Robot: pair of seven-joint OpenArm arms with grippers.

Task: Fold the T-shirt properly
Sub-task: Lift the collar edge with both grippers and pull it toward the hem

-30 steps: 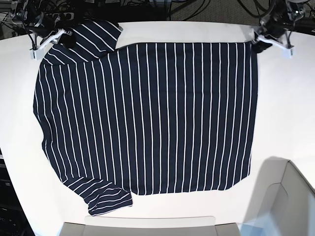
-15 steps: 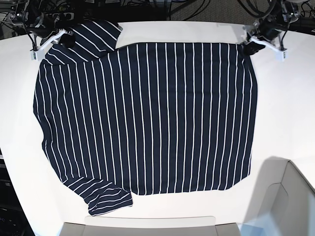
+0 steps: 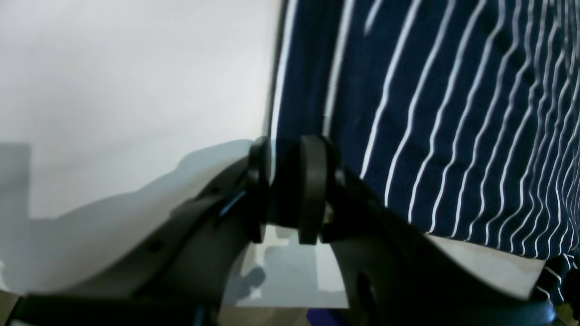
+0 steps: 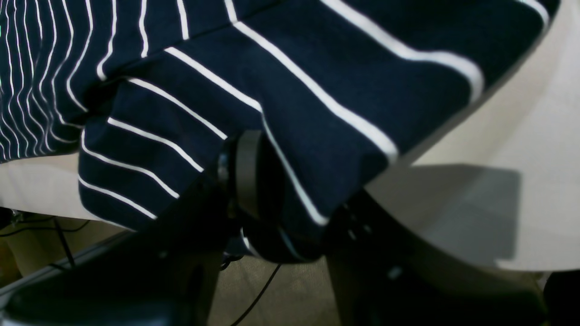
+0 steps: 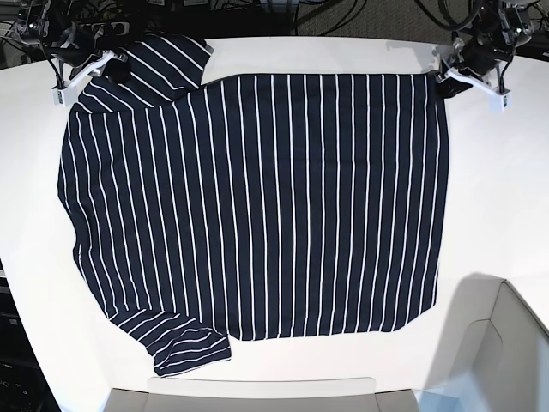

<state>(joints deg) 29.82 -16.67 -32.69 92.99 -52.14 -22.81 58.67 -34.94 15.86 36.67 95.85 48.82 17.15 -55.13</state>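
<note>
The T-shirt (image 5: 257,206), dark navy with thin white stripes, lies spread flat on the white table (image 5: 497,197). One sleeve is folded at the far left (image 5: 167,60) and the other lies at the near left (image 5: 184,348). My left gripper (image 5: 448,79) sits at the shirt's far right corner. In the left wrist view that left gripper (image 3: 285,181) is shut, with the shirt's edge (image 3: 276,113) running between its black pads (image 3: 312,190). My right gripper (image 5: 101,73) is at the far left shoulder. In the right wrist view the right gripper (image 4: 290,194) is shut on cloth (image 4: 294,113) that drapes over it and hides one finger.
Cables and gear (image 5: 283,13) line the table's far edge. A pale box (image 5: 506,343) stands at the near right corner, and a flat pale panel (image 5: 257,395) lies along the near edge. Bare table (image 5: 506,215) shows right of the shirt.
The left gripper drew the far right corner inward, then moved back out to the right, so that corner is stretched flat again. The right gripper stayed put.
</note>
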